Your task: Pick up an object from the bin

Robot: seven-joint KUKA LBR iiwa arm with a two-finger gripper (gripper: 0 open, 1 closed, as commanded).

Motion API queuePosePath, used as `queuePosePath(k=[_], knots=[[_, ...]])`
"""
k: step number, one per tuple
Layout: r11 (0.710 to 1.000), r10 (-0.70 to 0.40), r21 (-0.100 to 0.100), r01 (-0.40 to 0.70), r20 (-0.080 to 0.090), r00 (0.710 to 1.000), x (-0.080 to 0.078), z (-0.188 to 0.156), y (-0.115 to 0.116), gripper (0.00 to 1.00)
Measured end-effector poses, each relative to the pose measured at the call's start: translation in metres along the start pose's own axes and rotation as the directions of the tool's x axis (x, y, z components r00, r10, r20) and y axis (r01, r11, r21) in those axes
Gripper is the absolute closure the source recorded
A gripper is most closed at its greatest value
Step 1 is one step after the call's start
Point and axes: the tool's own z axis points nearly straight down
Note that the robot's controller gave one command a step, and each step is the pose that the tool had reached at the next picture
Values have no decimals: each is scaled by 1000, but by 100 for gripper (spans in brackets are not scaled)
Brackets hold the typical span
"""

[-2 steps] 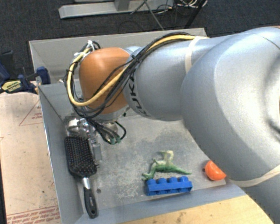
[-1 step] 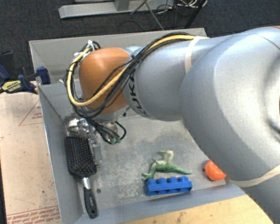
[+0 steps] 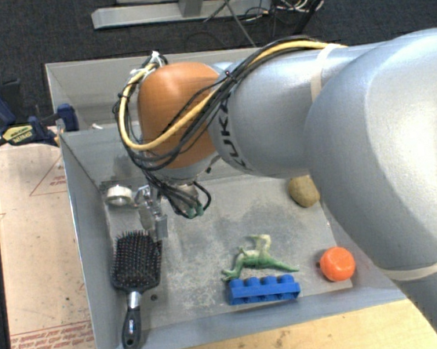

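You have nothing lifted yet: the jaws hang just beside the black hairbrush (image 3: 137,260) head, their gap impossible to tell, so the whole pick remains.

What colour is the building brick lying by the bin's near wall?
The brick is blue, plainest in the camera view.

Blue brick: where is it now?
The blue brick lies bottom centre in the camera view, by the bin's near wall, just below the green dinosaur, orange ball to its right.
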Motion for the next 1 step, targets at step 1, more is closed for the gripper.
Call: queuePosePath(k=[1], knots=[[999,32,-3,-32,1,999,-28,-30,26,0]])
